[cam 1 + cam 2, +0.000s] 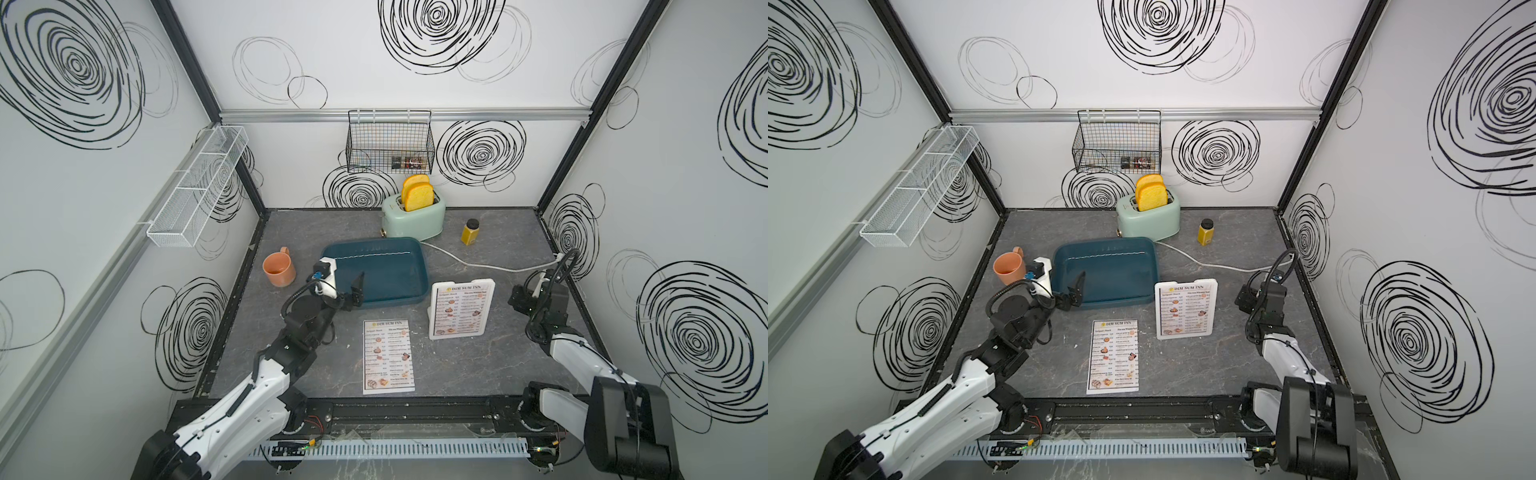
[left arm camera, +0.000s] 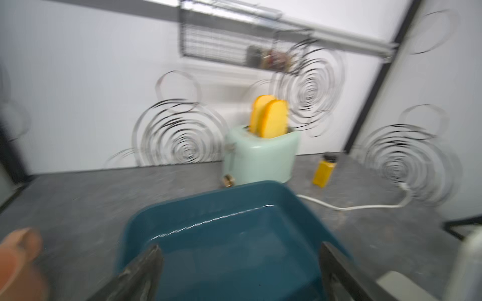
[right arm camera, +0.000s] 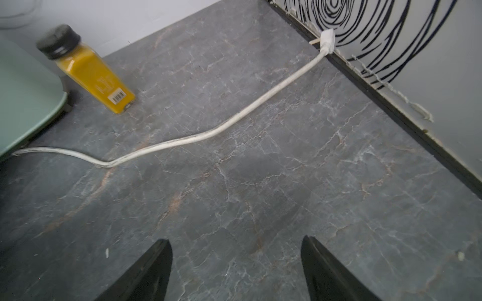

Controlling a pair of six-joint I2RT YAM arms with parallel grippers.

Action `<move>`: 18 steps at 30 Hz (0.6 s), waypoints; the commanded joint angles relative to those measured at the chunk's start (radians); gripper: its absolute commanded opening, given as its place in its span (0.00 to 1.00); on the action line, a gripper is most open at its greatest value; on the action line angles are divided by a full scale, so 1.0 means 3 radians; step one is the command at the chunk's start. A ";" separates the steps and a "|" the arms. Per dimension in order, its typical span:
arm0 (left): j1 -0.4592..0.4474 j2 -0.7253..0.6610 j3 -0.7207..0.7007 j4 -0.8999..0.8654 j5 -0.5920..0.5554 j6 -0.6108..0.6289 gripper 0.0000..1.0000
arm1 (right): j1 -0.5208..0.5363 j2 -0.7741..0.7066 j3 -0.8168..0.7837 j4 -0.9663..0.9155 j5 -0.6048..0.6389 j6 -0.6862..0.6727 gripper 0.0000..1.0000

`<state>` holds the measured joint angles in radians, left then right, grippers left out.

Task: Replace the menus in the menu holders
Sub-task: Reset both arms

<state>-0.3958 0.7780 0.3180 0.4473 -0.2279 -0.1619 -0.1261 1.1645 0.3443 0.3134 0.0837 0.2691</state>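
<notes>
Air is all the left tool has between its black tapered fingers, which stand wide apart over the near left corner of the teal bin, a glossy, round-cornered tub with nothing in it. The right tool is spread and empty too. It hovers over bare grey marbled worktop close to the right edge, with the white cord and the yellow bottle beyond it. The flat menu, a slick white laminated sheet, lies near the middle of the front edge with its long axis running front to back and its heading toward the bin. From the left tool it lies toward the front edge and slightly right, so the left arm is plainly the nearer. The standing menu sits in the menu holder, a white plastic stand with rounded corners, tilted back, just off the bin's near right corner and closer to the right arm. The flat sheet hugs the stone, and I'd guess it offers little edge to pinch.
</notes>
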 commanded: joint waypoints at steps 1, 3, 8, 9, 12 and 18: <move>0.0420 0.0003 -0.0295 0.0145 -0.0287 0.0028 0.96 | -0.0019 0.0358 0.0164 0.0939 -0.0067 -0.0254 0.84; 0.0758 0.0126 -0.0370 0.0422 -0.0023 0.0036 0.96 | -0.0014 0.0484 -0.0053 0.1541 -0.0324 -0.0333 0.83; 0.1118 0.0721 -0.0520 0.1400 0.0188 0.0241 0.96 | 0.0026 0.0922 -0.0012 0.2046 -0.0693 -0.0473 0.83; 0.1134 0.0850 -0.0555 0.1584 0.0212 0.0300 0.96 | 0.0061 0.0948 0.0041 0.1968 -0.0802 -0.0557 0.82; 0.1185 0.1252 -0.0719 0.2280 0.0387 0.0353 0.96 | 0.0366 0.1131 -0.0341 0.2847 -0.0452 -0.0872 0.87; 0.1334 0.2273 -0.0734 0.3538 0.0860 0.0382 0.96 | 0.0377 0.1112 -0.0289 0.2718 -0.0299 -0.0737 0.98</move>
<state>-0.0212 1.3418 0.0994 1.1702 -0.0677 -0.0711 -0.0078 1.5108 0.2352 1.0412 -0.0357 0.0700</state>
